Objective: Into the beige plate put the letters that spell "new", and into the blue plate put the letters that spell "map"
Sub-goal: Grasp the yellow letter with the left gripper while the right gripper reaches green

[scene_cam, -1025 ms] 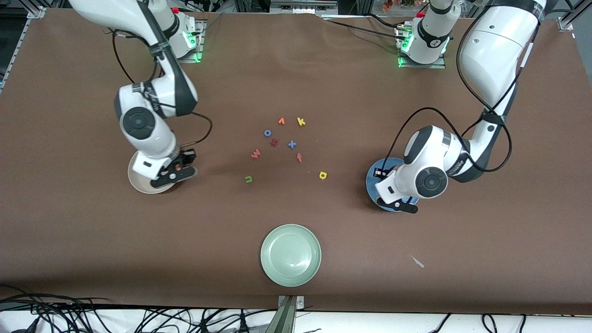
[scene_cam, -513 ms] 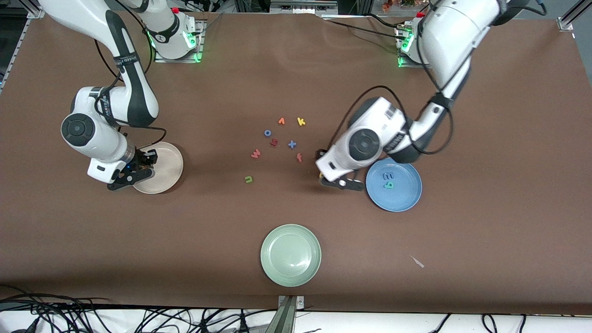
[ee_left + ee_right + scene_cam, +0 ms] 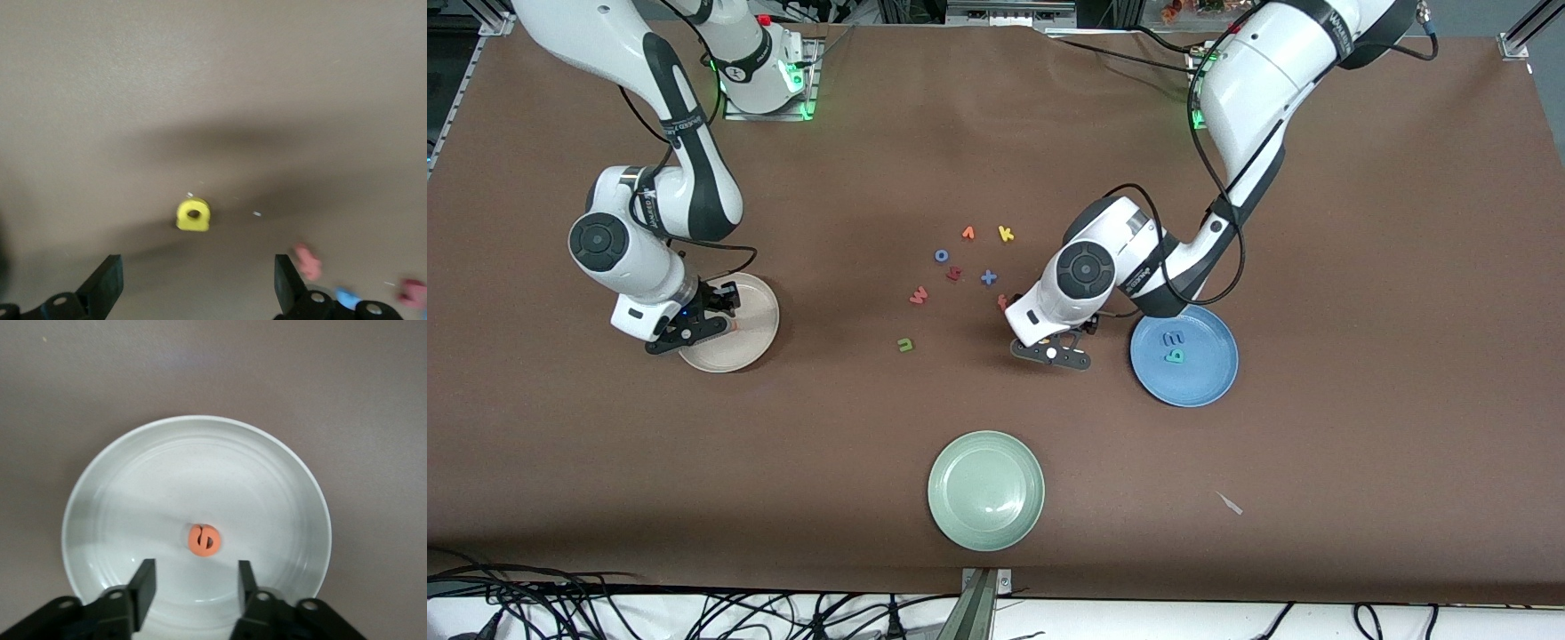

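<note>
Left wrist view shows you the left gripper (image 3: pixel 193 290) spread wide and empty over bare table, the small yellow "a" (image 3: pixel 193 215) lying between its fingers with room on all sides. Your right gripper (image 3: pixel 193 587), partly open, holds nothing above the beige plate (image 3: pixel 100 493); the orange "e" (image 3: pixel 203 540) lies inside, clear of the rim.

Brown table cover (image 3: pixel 1360 311). Cream-beige plate (image 3: pixel 756 333), plain, appearing paler in the right wrist view, holding an orange "e" (image 3: pixel 204 540). Medium-blue plate (image 3: pixel 1209 373) with periwinkle "m" (image 3: pixel 1175 338) and teal "p" (image 3: pixel 1176 356). Pale green plate (image 3: pixel 986 490). Yellow "a" (image 3: pixel 193 215); green "n" (image 3: pixel 905 345); pinkish-red "w" (image 3: pixel 918 294); a blurred, seemingly red-orange letter (image 3: pixel 307 261).
</note>
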Controlling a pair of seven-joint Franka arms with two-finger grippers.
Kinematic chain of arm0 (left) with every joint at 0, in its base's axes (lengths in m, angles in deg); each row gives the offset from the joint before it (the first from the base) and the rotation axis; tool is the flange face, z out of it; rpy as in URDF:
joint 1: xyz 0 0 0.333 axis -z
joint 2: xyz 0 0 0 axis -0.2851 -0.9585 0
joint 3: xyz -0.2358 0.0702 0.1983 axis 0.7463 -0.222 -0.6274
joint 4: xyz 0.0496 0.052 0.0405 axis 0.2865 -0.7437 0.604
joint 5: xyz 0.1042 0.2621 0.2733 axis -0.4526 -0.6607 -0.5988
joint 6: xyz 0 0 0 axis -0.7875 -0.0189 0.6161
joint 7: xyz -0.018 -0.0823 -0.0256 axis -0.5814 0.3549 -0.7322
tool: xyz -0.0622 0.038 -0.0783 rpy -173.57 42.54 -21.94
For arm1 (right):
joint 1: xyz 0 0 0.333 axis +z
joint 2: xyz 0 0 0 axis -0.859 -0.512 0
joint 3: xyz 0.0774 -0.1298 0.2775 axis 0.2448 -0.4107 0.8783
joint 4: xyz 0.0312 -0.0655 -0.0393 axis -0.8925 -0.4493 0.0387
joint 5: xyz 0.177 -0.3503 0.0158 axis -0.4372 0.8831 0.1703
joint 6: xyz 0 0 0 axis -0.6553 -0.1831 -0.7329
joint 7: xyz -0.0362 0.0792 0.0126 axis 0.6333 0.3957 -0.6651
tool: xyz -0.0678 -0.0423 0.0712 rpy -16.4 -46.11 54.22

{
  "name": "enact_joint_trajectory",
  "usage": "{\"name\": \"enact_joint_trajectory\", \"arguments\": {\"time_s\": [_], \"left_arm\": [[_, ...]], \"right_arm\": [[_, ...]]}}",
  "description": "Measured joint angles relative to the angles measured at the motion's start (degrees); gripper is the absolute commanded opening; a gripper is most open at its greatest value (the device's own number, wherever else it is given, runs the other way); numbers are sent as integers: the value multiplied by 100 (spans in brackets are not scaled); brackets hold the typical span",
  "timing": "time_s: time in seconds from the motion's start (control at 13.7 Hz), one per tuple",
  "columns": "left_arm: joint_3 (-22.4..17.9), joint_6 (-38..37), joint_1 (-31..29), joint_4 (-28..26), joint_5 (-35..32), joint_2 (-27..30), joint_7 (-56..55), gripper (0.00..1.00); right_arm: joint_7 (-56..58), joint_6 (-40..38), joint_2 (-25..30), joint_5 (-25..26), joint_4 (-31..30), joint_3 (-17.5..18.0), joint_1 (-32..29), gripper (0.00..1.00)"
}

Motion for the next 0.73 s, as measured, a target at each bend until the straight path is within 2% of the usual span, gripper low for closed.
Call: {"name": "enact_joint_trajectory", "arguments": {"time_s": [0.15, 0.22, 0.44, 0.66, 0.73], "left_arm": [[2, 22, 24, 0, -214, -131, 40, 91], [2, 71, 52, 0, -238, -187, 69, 82], [2, 313, 128, -2, -292, -342, 103, 69], [-27, 402, 123, -1, -565, -414, 169, 37], [-30, 403, 123, 3, -575, -414, 190, 21]], "right_arm": [[-408, -455, 70, -10, 285, 154, 15, 100], [-715, -586, 100, -19, 438, 292, 26, 100], [-1735, -690, 101, -22, 732, 794, 74, 100], [-2682, -684, -131, -22, 1067, 1241, 155, 100], [-2920, -682, -284, -22, 1265, 1373, 176, 100]]}}
